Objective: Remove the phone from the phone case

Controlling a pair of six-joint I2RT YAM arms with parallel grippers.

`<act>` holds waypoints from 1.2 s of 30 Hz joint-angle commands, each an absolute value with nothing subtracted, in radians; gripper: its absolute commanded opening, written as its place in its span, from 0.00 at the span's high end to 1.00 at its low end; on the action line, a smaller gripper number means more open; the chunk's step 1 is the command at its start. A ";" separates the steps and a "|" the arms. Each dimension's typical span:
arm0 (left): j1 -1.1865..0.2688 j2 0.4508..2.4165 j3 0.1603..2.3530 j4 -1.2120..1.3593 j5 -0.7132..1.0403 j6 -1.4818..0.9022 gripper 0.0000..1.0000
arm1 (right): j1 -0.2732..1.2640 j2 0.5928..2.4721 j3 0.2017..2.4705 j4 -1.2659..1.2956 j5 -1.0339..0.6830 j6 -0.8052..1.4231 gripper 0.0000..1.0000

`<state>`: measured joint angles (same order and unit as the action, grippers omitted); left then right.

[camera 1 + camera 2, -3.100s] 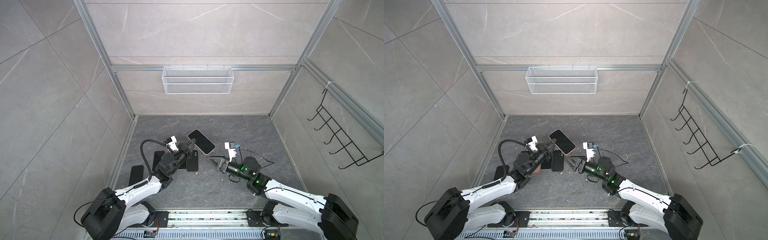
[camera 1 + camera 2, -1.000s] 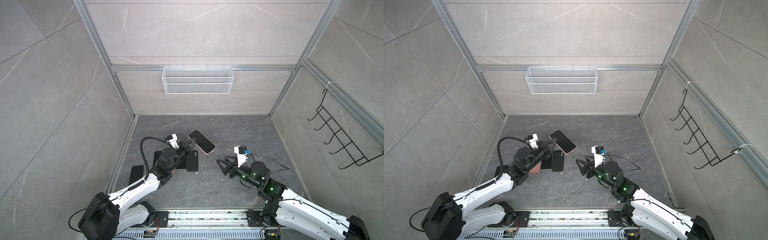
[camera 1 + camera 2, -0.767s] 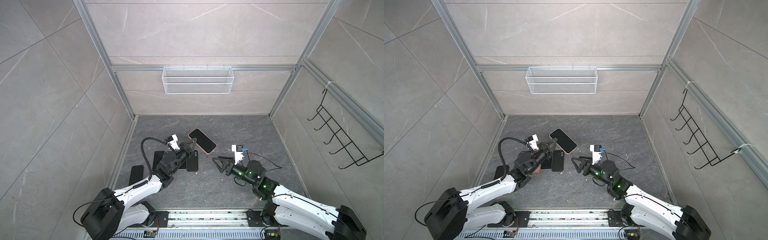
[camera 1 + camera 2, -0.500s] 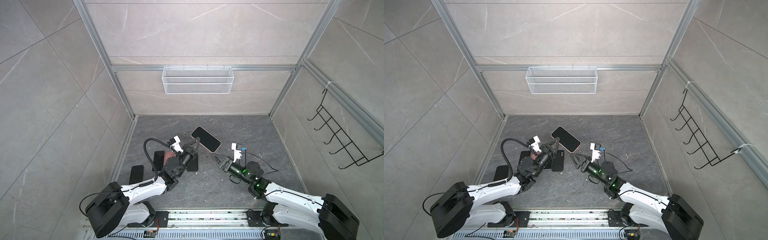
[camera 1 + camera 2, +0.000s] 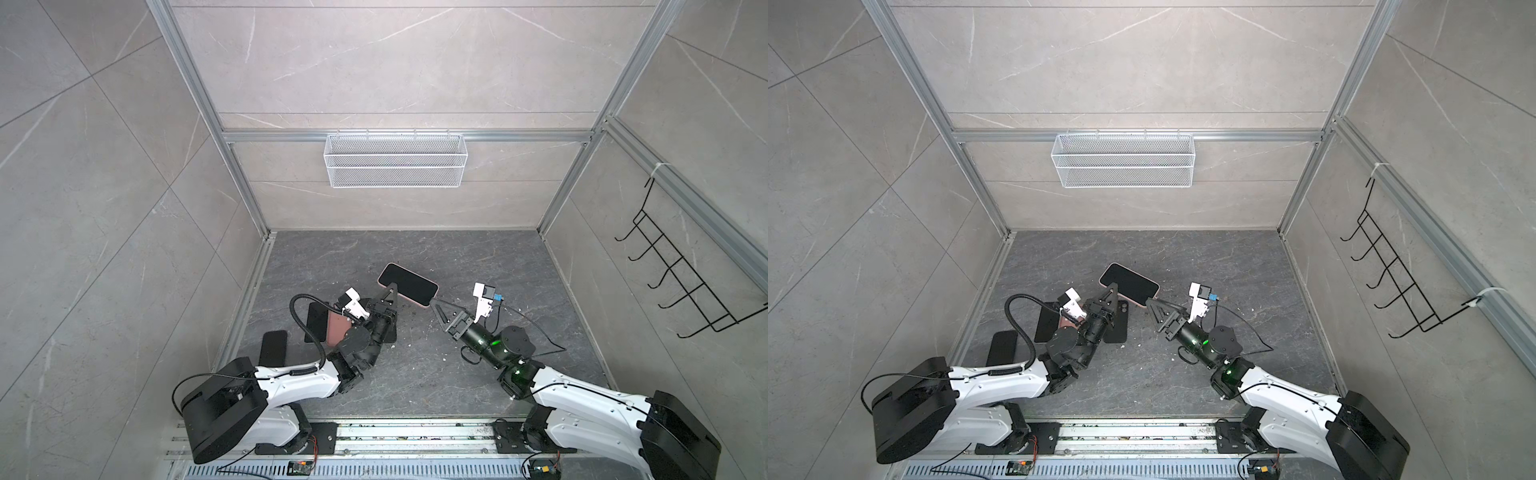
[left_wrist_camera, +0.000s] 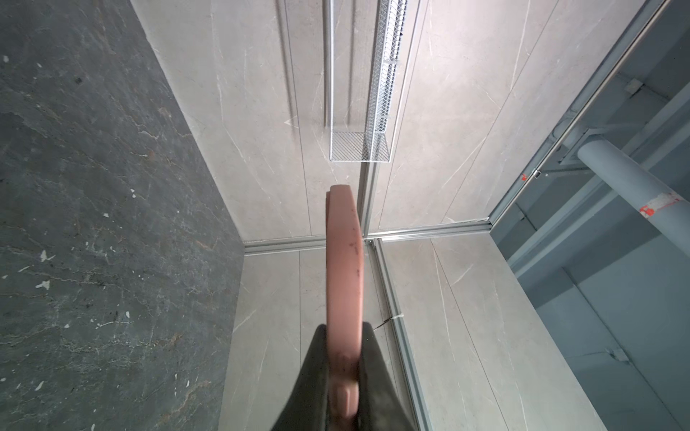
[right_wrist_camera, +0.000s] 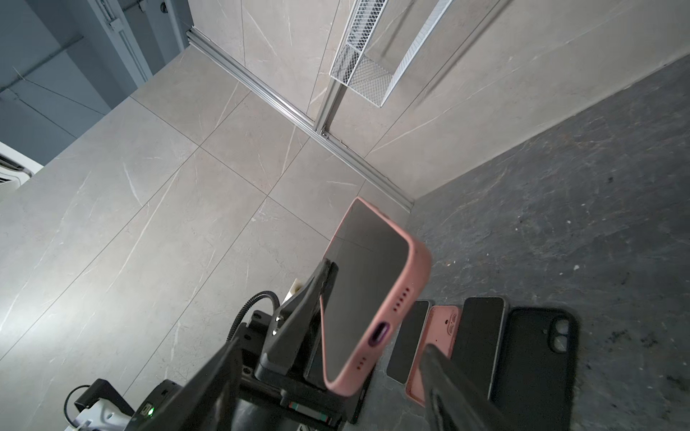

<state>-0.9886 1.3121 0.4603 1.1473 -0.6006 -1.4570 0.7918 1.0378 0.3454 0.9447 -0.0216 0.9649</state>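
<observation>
A black-screened phone [image 5: 409, 282], snug in its pink silicone phone case [image 7: 420, 268], hangs in mid-air above the dark grey stone-patterned tabletop [image 5: 415, 374], clamped by the robot's left hand [image 5: 390, 293]. That hand is closed hard across the thickness of one long side, front and back. The screen faces up and the far end juts out free, a hold that looks meant to give the partner arm room to work.

The right hand [image 5: 438, 309] sits just beside the end with the charging port, its jaws spread wide and holding nothing. In the right wrist view the port end shows between its two dark fingers [image 7: 224, 373], though no contact can be made out. Judging by the pose, one arm anchors the handset while the other readies to catch the case's lip and peel it away. The phone looks fully seated, so the extraction proper is not yet under way.

On the tabletop beneath the left arm lie an empty pink case [image 7: 440, 336], a black case with camera cut-outs [image 7: 534, 365] and bare black phones [image 7: 481, 336], side by side and apart from the raised handset.
</observation>
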 commanded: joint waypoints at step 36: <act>-1.007 1.364 0.534 1.265 -0.621 -1.497 1.00 | 0.788 1.264 0.313 1.274 -0.072 1.057 0.79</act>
<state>-1.0016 1.3670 0.4797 1.1603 -0.6186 -1.4960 0.7906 1.2514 0.3119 1.2110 -0.0509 1.0477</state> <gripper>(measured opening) 0.117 0.220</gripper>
